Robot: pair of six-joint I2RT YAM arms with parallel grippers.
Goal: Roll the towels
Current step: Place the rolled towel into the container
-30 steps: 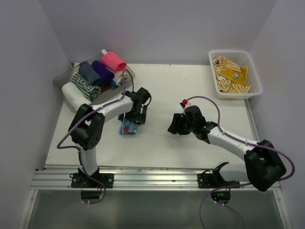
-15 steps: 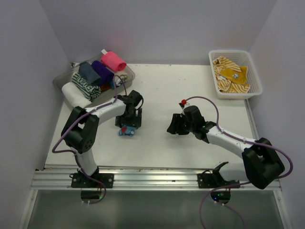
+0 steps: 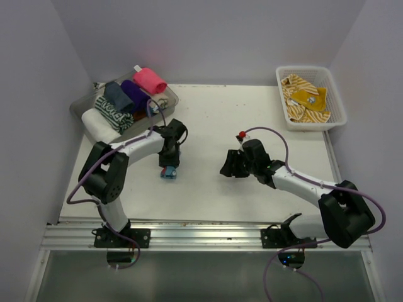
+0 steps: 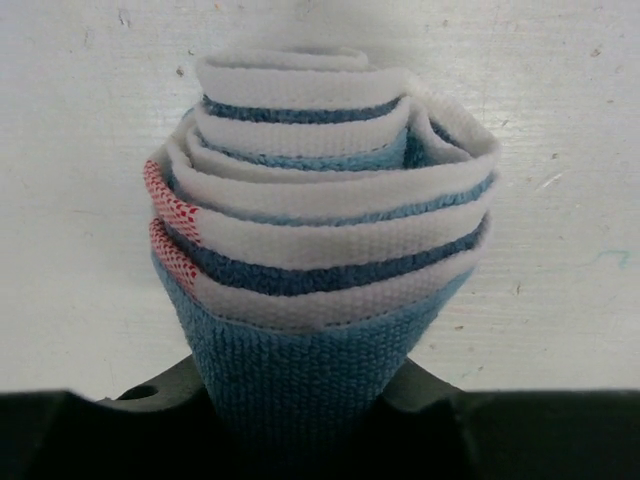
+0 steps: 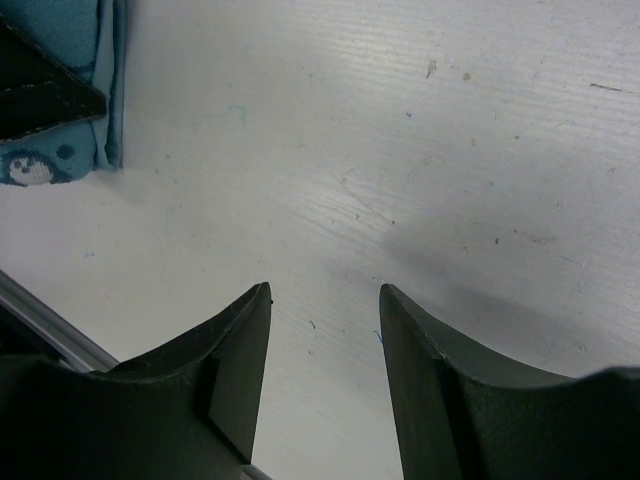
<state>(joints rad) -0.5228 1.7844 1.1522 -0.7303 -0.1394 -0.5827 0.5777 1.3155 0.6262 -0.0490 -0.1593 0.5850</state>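
1. The left pincer [image 3: 169, 163] was closed on a rolled blue-and-white towel [image 4: 320, 250]. The roll narrowed to a squeezed waist where it entered the dark jaws.
2. Seen end-on from the left wrist, the roll showed spiral layers of white and blue, with a red-stitched edge on its left side.
3. From above, this towel [image 3: 168, 172] rested on the white table [image 3: 252, 119], left of centre, under the left pincer.
4. The right pincer [image 5: 323, 300] was open, with bare table showing between its two fingers. It hung over the middle of the table [image 5: 450, 150], well apart from the towel.
5. At the back left stood a clear tray [image 3: 171, 98] holding rolled towels [image 3: 150, 80] in pink, purple, grey-blue and striped green and white.
6. At the back right, a white lattice basket [image 3: 337, 100] held unrolled mustard-yellow striped towels [image 3: 305, 97].
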